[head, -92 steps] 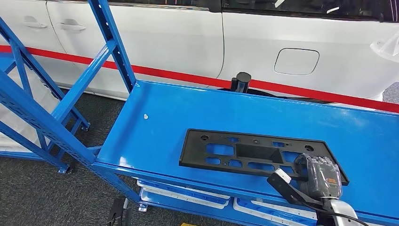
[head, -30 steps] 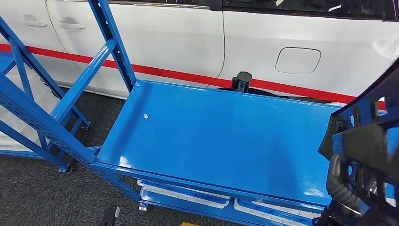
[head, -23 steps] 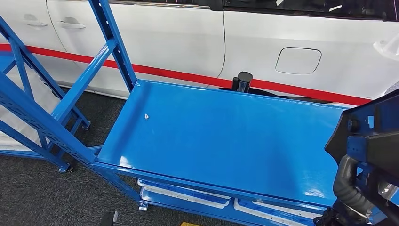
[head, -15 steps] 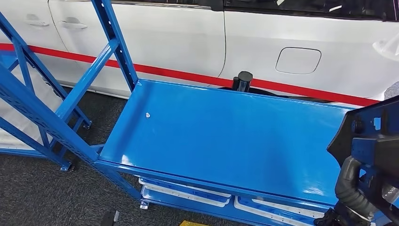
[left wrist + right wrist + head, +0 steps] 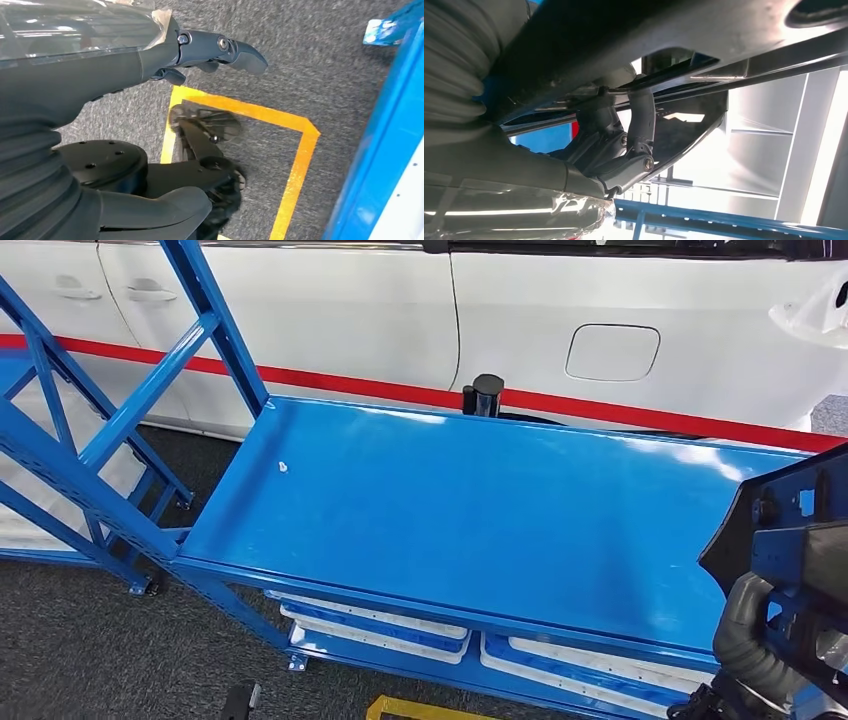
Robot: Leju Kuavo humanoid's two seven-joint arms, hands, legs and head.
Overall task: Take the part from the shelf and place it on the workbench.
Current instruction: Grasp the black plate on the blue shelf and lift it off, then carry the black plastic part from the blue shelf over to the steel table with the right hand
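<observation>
From the head view we see the black part (image 5: 790,530) lifted off the blue shelf (image 5: 450,510) and standing on edge at the far right of the picture, its cut-outs showing blue through them. Below it a ribbed grey wrist cover belongs to the right arm, but from up here the fingers themselves are hidden.

The right wrist view gives us what the head view cannot: the right robot hand (image 5: 624,145) has its dark fingers (image 5: 644,120) hooked up around a bar of the part (image 5: 664,30), which runs across the picture above the hand. So we take that robot hand as gripping the part, held in the air and off the shelf surface. Behind it we make out a blue beam and pale panels, too bright to read well.

The left wrist view looks down at grey carpet, where the left robot hand (image 5: 200,55) hangs with nothing in it; one dark finger (image 5: 240,50) sticks out straight and the thick thumb lies apart from it, so we read the hand as open. A yellow floor marking (image 5: 300,150) forms a corner on the carpet, and a blue edge of the shelf runs along one side.

Around the shelf, the head view shows a white car (image 5: 500,310) with a red stripe just behind it, a black post (image 5: 487,395) at the shelf's back edge, a small white speck (image 5: 283,467) on the shelf top, slanted blue frame struts (image 5: 150,390) on the left, and white-and-blue trays (image 5: 380,625) on the level beneath.
</observation>
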